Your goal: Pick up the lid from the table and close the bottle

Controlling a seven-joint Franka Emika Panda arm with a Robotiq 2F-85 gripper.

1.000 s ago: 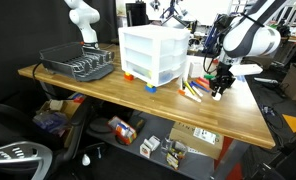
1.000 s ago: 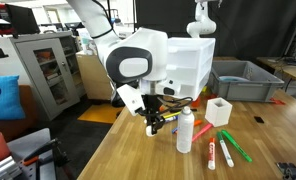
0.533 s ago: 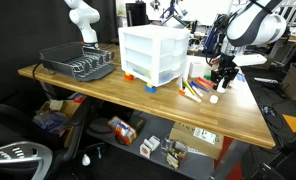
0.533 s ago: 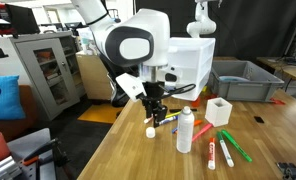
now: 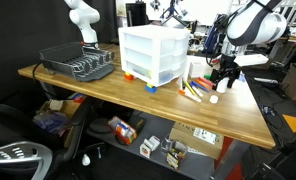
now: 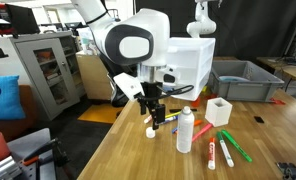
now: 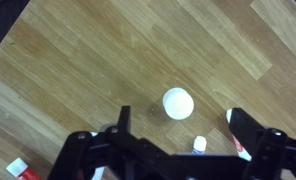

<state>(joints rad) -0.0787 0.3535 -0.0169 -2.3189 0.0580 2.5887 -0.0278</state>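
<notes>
Hovering just over the desk (image 6: 128, 160), the hand (image 6: 154, 117) is hanging released, its two dark, blocky fingers (image 7: 124, 124) spreading wide apart and gripping nothing. In the wrist view the lid (image 7: 178, 102) is showing between them as a small, smooth white disc, lying flat on the bare wood. In an exterior view it (image 6: 150, 131) is sitting on the desk right under the fingertips, apart from them. The wood is looking pale and warm, with straight grain running along glued strips and a faint sheen.

Just beside the lid, the bottle (image 6: 185, 131) is standing upright. It is slim, white plastic, rounding at the shoulder into a narrow, uncapped neck. Near its base, several markers (image 6: 220, 150) are lying flat on the desk, slender sticks in red, green and white. Behind them a small white cube-shaped holder (image 6: 220, 110) is sitting, open at the top. Further back, a boxy white plastic drawer unit (image 6: 193, 62) is rising in stacked tiers, and a grey rectangular bin (image 6: 246, 80) is resting beside it. In an exterior view a dark wire rack (image 5: 78, 65) is occupying the far end of the desk, well apart from the hand. The arm's glossy white rounded housing (image 6: 136, 45) is looming above the hand.
</notes>
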